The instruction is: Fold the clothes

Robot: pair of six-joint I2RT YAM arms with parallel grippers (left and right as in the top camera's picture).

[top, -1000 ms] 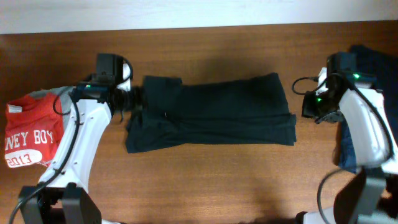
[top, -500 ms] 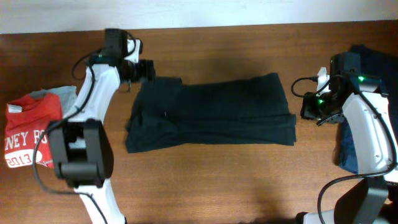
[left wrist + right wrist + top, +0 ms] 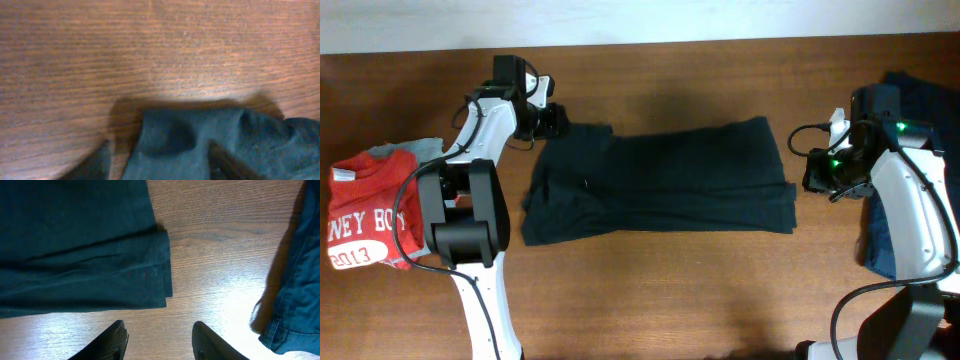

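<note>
The black T-shirt (image 3: 660, 180) lies flat across the middle of the wooden table, folded into a long band. My left gripper (image 3: 552, 120) is at its far left corner. In the left wrist view the fabric corner (image 3: 200, 140) lies between two dark fingers (image 3: 160, 167) that stand apart, so the gripper looks open. My right gripper (image 3: 814, 170) is open and empty just right of the shirt's right edge. In the right wrist view its fingers (image 3: 162, 340) hover over bare wood below the shirt's layered edge (image 3: 75, 245).
A red garment with white lettering (image 3: 368, 215) lies at the left edge, with a grey one (image 3: 417, 148) under it. A dark navy garment (image 3: 918, 95) is heaped at the right edge; it also shows in the right wrist view (image 3: 295, 285).
My left gripper has moved from the shirt's left edge up to its far left corner. The shirt's left side has not moved. The right arm has barely moved.
</note>
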